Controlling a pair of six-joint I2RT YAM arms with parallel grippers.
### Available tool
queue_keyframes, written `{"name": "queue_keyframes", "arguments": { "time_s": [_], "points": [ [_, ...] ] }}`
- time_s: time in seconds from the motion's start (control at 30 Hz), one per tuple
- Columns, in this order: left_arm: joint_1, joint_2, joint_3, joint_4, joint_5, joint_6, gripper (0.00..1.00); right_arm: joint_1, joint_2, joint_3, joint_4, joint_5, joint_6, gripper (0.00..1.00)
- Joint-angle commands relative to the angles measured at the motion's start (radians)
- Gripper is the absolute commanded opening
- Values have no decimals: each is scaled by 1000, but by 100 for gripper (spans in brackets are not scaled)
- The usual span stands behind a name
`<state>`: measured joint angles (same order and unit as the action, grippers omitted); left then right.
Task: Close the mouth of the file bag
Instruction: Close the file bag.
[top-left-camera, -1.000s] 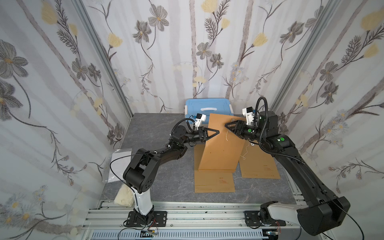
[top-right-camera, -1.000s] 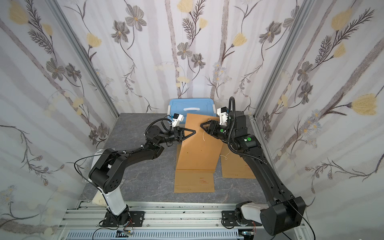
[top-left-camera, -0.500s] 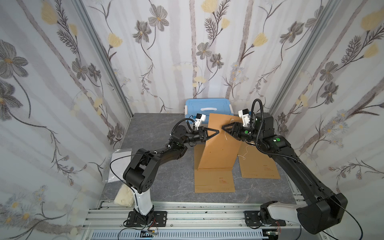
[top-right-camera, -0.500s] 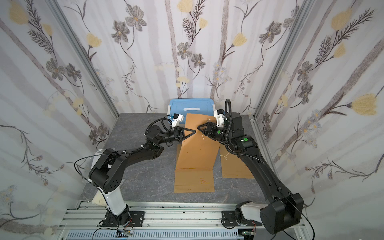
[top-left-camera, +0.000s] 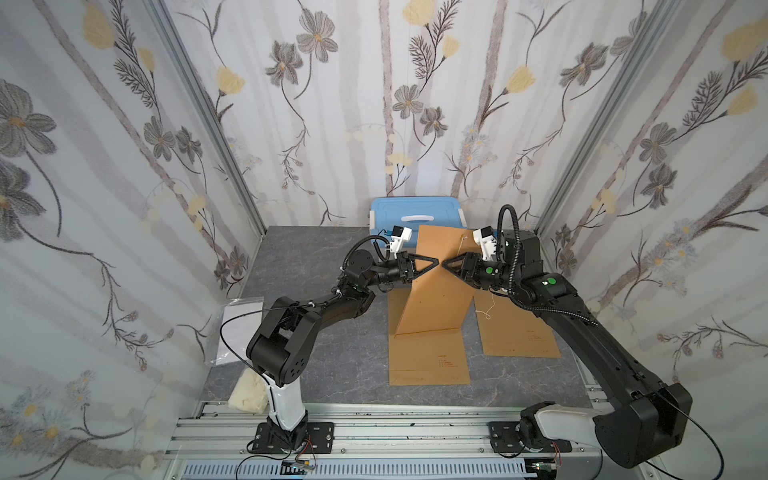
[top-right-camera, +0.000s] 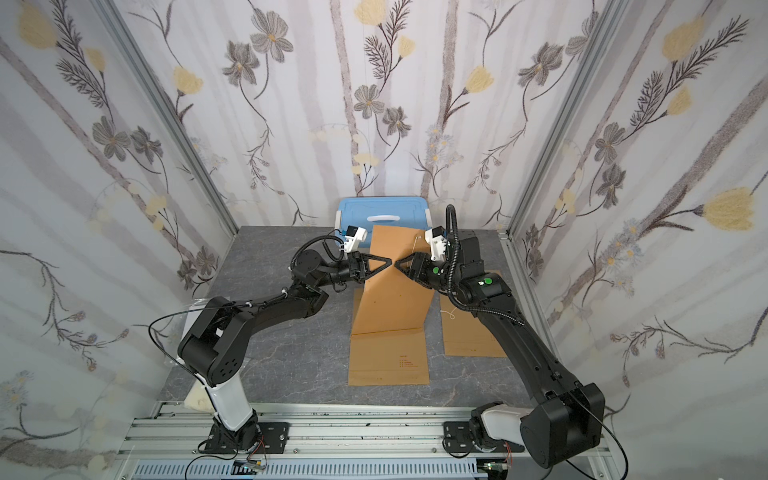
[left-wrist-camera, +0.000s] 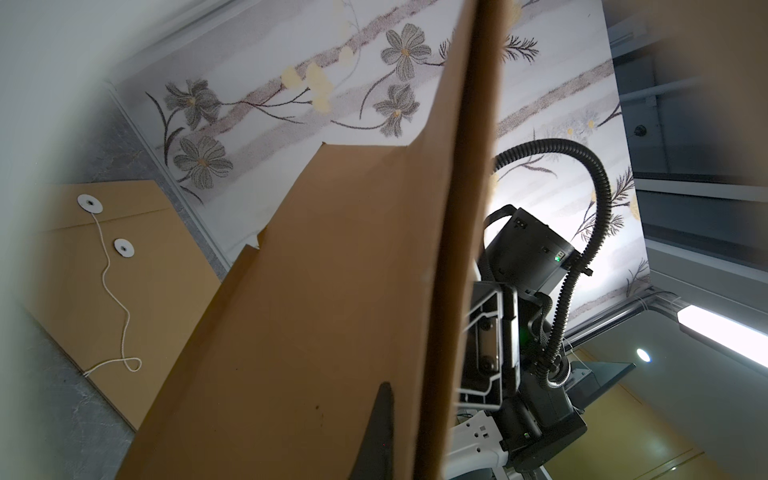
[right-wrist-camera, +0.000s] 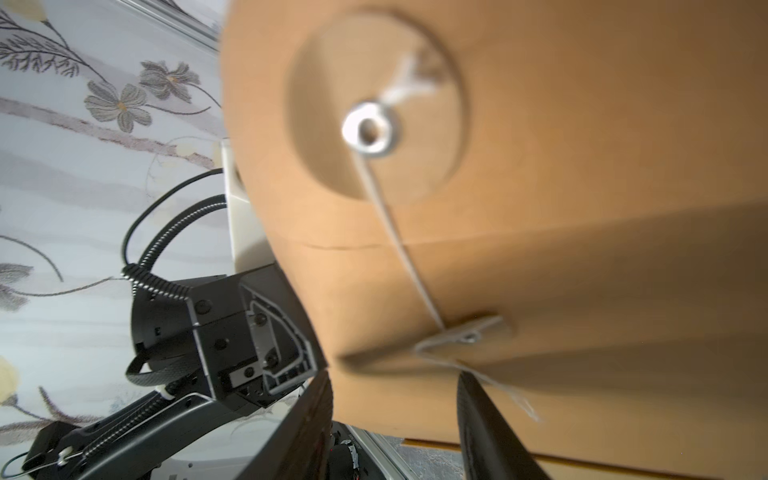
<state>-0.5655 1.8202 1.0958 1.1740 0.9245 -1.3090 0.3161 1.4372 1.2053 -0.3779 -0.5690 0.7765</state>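
Left fingers (top-left-camera: 434, 262) are clamping the raised edge of the file bag (top-left-camera: 432, 303) at centre frame in both top views, its lower part hanging above another file bag that is lying on the desk (top-left-camera: 332, 249); the right fingers (top-left-camera: 449, 264) are facing them tip to tip. Left wrist view: one finger (left-wrist-camera: 380, 428) is pressing the bag edge, lower centre. Right wrist view: fingers (right-wrist-camera: 490, 428) are standing apart, the string (right-wrist-camera: 399, 237) running between them. Closing off-line is risking a missed string; hard pulling is risking tearing the bag from the left grip.

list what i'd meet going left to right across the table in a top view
clear plastic sheet, left claw, right claw, third file bag; the raised file bag spans both claws, a second one flat beneath it
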Motion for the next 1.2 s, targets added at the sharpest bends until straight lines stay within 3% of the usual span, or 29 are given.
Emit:
{"name": "queue_keyframes", "arguments": {
  "time_s": [0.0, 0.23, 0.47, 0.73, 1.17],
  "points": [
    [-1, -12, 8, 55, 10, -10, 0, -14, -7, -12, -11, 39, -11, 50],
    [-1, -16, 6, 58, 8, -14, 0, -69, -23, -49, 61, -29, 1, 50],
    [1, -5, 12, 85, 4, -41, 0, -118, -63, -85, 41, -18, -33, 49],
    [1, 2, 19, 105, 2, -66, 0, -116, -105, -53, -22, -39, -234, 50],
    [0, 2, 24, 107, 1, -78, 0, -101, -43, -50, 9, -73, -247, 45]
  ]
}}
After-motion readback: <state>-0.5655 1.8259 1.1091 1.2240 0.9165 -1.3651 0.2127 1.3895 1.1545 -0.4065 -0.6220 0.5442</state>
